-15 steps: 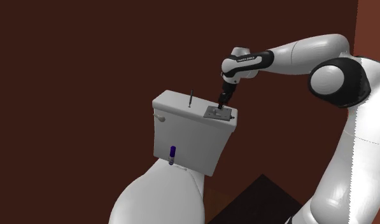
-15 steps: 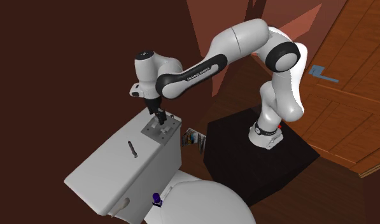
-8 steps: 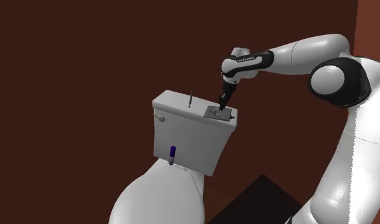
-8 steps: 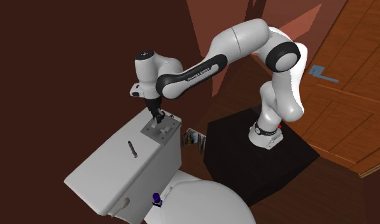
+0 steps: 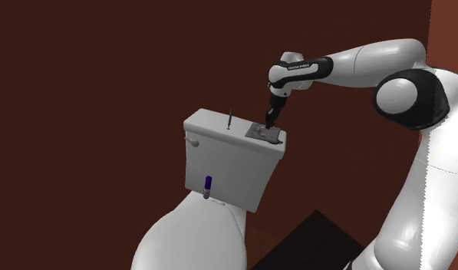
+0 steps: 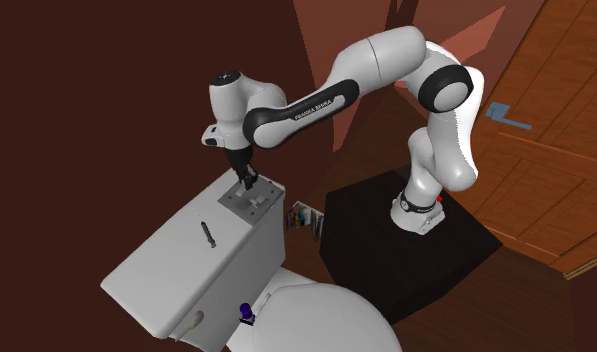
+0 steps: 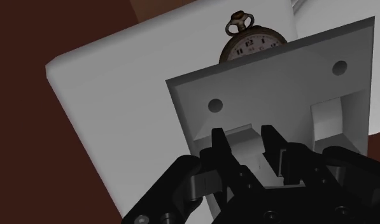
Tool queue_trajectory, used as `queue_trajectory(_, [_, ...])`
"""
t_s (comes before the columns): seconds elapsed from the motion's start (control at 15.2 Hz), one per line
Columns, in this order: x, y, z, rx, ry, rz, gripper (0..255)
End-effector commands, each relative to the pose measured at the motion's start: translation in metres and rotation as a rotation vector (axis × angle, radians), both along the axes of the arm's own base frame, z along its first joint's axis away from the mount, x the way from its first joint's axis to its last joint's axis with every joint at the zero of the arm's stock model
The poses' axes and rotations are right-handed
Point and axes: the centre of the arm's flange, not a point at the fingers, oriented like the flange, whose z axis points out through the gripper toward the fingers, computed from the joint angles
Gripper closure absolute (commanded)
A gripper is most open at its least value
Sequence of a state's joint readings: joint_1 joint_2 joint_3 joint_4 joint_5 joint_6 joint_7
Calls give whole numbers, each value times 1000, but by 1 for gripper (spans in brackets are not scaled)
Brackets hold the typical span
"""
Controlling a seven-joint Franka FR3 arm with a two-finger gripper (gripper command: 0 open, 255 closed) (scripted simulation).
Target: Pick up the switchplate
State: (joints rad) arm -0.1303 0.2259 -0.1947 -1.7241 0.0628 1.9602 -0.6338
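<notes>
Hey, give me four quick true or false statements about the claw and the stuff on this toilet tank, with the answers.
1. The claw is shut on the raised middle part of the switchplate. True.
2. The switchplate is bright red. False: it is grey.
3. A pocket watch sits on the tank lid beyond the switchplate. True.
4. The purple bottle stands on top of the tank lid. False: it stands lower down, below the tank lid.
</notes>
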Motion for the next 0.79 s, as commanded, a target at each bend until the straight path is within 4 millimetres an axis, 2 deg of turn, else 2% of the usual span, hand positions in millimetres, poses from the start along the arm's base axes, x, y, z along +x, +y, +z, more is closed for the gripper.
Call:
queue_trajectory(0.0, [0, 1, 11, 0, 0, 0, 255])
queue_trajectory(0.59, [0, 1, 58, 0, 0, 0, 255])
queue_trajectory(0.73, [0, 1, 59, 0, 0, 0, 255])
